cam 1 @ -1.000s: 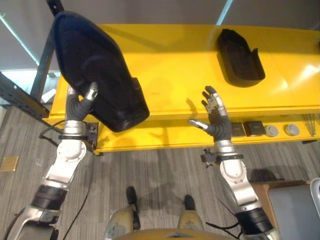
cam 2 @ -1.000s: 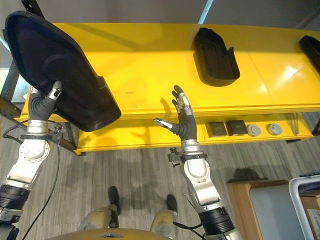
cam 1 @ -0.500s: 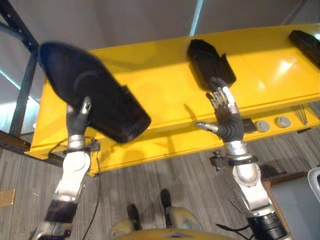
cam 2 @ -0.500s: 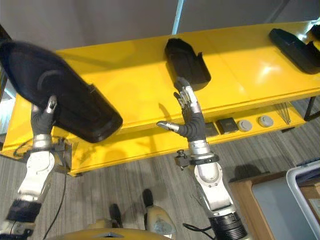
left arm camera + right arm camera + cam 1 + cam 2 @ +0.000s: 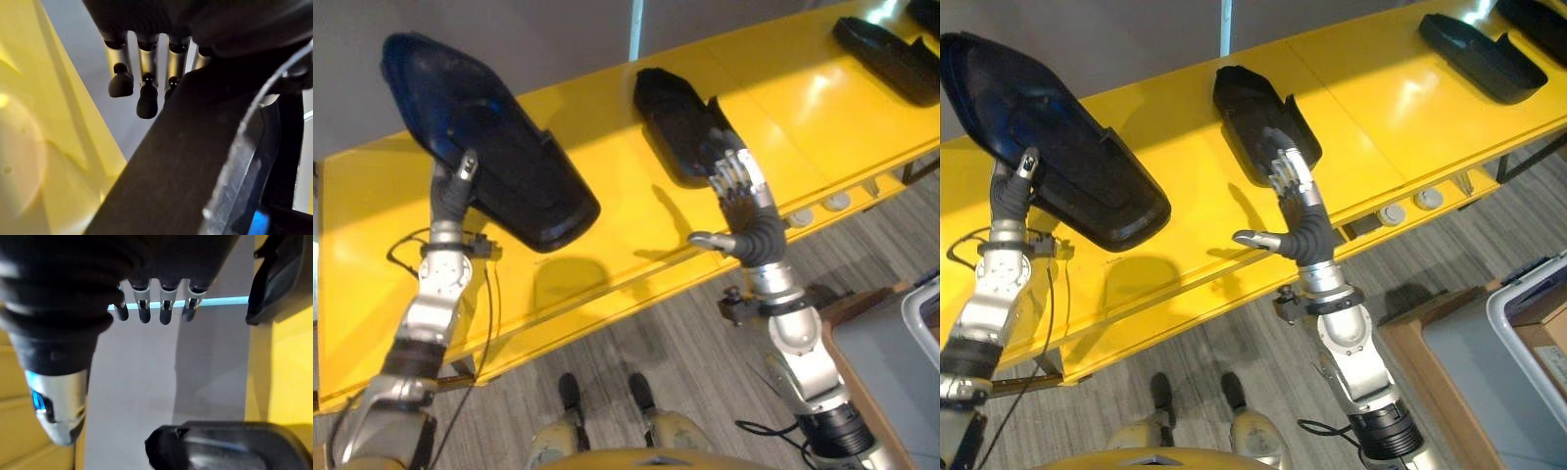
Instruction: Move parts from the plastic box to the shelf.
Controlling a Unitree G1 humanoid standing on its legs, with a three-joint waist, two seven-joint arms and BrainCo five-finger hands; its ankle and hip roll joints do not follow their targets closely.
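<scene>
A large black part (image 5: 484, 142), long and shell-shaped, is held up over the left end of the yellow shelf (image 5: 607, 211) by the left hand (image 5: 458, 186), whose thumb and fingers are curled around the part's lower edge; in the left wrist view the dark-tipped fingers (image 5: 146, 98) reach past the part's dark surface (image 5: 195, 161) with the shelf's yellow top off to one side. The part hangs tilted above the shelf, its shadow falling on the yellow surface below it. A second black part (image 5: 1258, 122) lies flat on the shelf near its middle, and a third black part (image 5: 1482, 54) lies farther along toward the shelf's right end. The right hand (image 5: 1298, 220) is raised at the shelf's front edge, just before the second part, holding nothing, its fingers straight and close together and its thumb stuck out sideways. Under the shelf's front lip, to the right of that hand, sit two small round grey discs (image 5: 1405, 208).
</scene>
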